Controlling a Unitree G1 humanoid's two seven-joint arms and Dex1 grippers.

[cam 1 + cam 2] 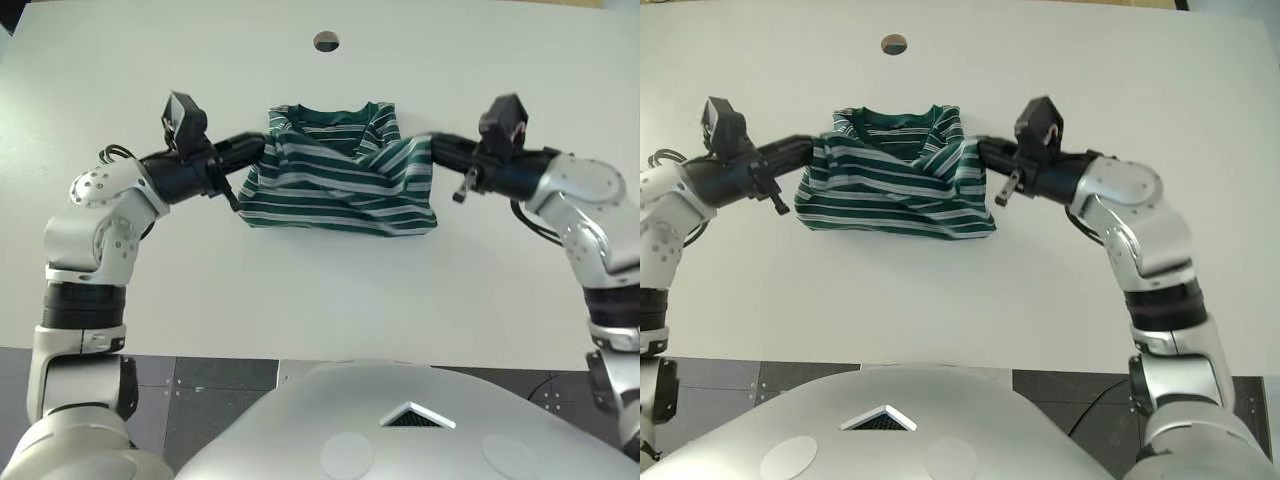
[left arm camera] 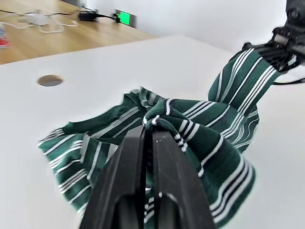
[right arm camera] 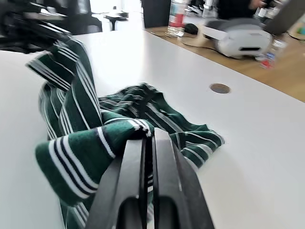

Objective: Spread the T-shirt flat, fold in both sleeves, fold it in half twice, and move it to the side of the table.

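A green T-shirt (image 1: 335, 175) with white stripes lies bunched in the middle of the white table (image 1: 320, 300), collar toward the far edge. My left gripper (image 1: 262, 147) is shut on the shirt's left edge, with cloth pinched between its black fingers (image 2: 138, 157). At the shirt's right edge my right gripper (image 1: 432, 148) is shut on the cloth, which folds over its fingers (image 3: 136, 157). Both pinched edges are lifted a little off the table, and the T-shirt (image 1: 895, 185) sags between them.
A small round hole (image 1: 326, 41) sits in the table beyond the collar. Bare table surrounds the shirt on all sides. Past the far edge is a wooden floor or desk with cables (image 2: 43, 21) and bottles (image 3: 178, 16).
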